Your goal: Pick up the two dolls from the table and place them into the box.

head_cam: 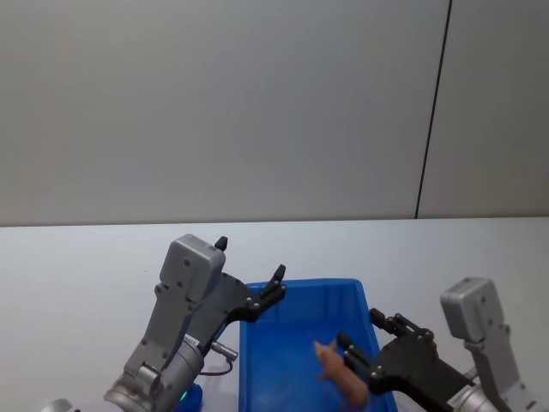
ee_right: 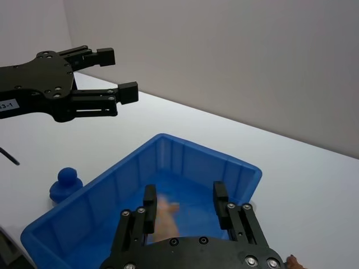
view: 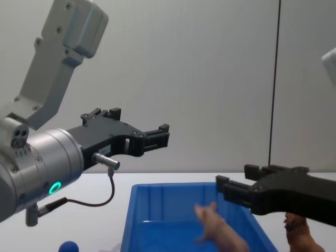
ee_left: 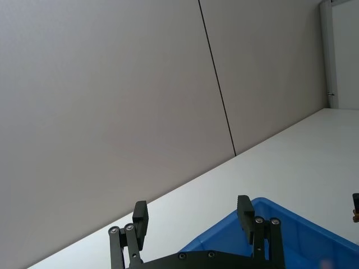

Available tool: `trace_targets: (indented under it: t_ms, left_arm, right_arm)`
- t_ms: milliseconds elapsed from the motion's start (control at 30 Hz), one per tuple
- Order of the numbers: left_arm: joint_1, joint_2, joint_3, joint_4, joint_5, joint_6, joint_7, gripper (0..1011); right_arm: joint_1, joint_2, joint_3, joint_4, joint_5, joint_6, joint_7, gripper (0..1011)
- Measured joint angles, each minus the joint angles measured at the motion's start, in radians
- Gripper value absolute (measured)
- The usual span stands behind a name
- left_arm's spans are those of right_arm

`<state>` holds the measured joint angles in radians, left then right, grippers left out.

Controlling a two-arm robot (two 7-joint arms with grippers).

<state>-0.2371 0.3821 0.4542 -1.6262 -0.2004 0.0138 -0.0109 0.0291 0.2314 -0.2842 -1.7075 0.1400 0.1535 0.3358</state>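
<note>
Head view: your right pincer (head_cam: 360, 330) hangs spread over the box (head_cam: 300, 283), with the pink doll (head_cam: 339, 371) blurred below, inside the walls. Your left pincer (head_cam: 250, 257) is spread and empty near the left rim. Right wrist view: a blue toy (ee_right: 66, 184) sits outside the box. Chest view: the brown doll (view: 298, 231) stands on the tabletop under your right arm, and a careless swing could topple it.

Wall (head_cam: 214, 103): plain light grey panels, matte finish. A thin dark vertical seam (head_cam: 433, 112) runs down it to the bench (head_cam: 86, 257). The panel left of the seam looks wide, and the one right of it narrower. The bench is white and smooth and meets the wall at the seam's foot. Lighting is even and soft.
</note>
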Motion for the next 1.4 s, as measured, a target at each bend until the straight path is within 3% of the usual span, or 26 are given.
trace_targets:
  t_ms: [67,200,533,1400]
  left_arm:
    - [0.0,0.0,0.0,0.0,0.0,0.0,0.0,1001]
    - [0.0,0.0,0.0,0.0,0.0,0.0,0.0,1001]
    - [0.0,0.0,0.0,0.0,0.0,0.0,0.0,1001]
    - [0.0,0.0,0.0,0.0,0.0,0.0,0.0,1001]
  right_arm:
    - [0.009,-0.007,-0.004,0.013,-0.002,0.002,0.011,645]
    - [0.018,-0.013,-0.007,0.026,-0.002,0.005,0.015,766]
    - [0.021,-0.014,-0.004,0.039,0.002,0.009,-0.011,1001]
    - [-0.108,0.062,0.051,-0.057,0.047,0.058,-0.261,1001]
